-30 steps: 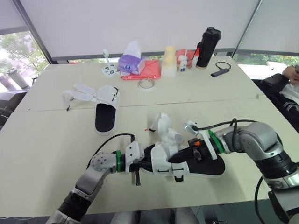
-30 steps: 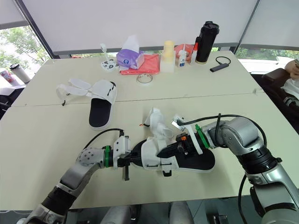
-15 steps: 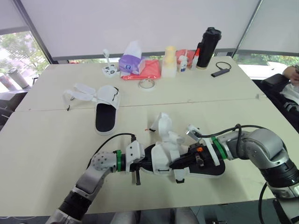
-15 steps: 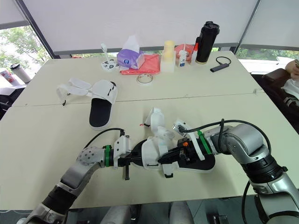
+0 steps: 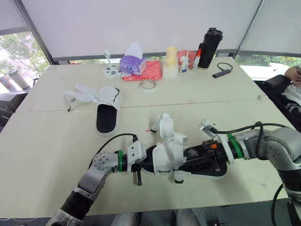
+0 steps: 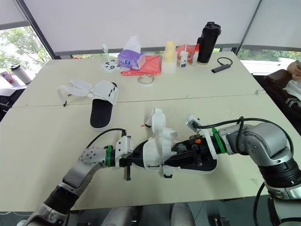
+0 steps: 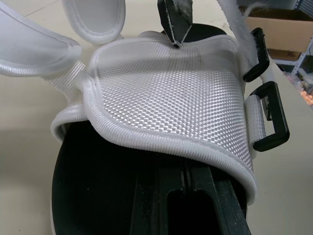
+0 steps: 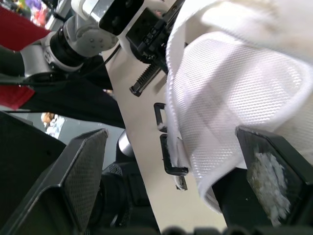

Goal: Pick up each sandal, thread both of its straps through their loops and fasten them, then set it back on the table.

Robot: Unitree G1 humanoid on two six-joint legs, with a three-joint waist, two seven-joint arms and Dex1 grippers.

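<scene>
The near sandal (image 5: 186, 160) lies on the table, black sole with a white mesh upper; one strap (image 5: 164, 126) stands up loose. Two black loops (image 7: 266, 117) hang on its side. My left gripper (image 5: 143, 165) is at the toe end, its fingers (image 7: 166, 200) shut together and pushed in under the upper. My right gripper (image 5: 200, 161) hovers over the heel half, open, with its fingers (image 8: 73, 171) wide apart on the heel side of the white upper and nothing gripped. The second sandal (image 5: 107, 110) lies at the far left with its straps (image 5: 82, 94) spread open.
Along the table's far edge stand a purple tissue pack (image 5: 131, 61), a red cloth (image 5: 149, 69), a tape roll (image 5: 147, 84), small bottles (image 5: 170, 61), a black flask (image 5: 209, 47) and a black cable (image 5: 221, 71). A person's hand (image 5: 294, 75) is at the right edge.
My right gripper has opened, let go of the strap and drawn back to the right along the sandal. The left gripper has not moved.
</scene>
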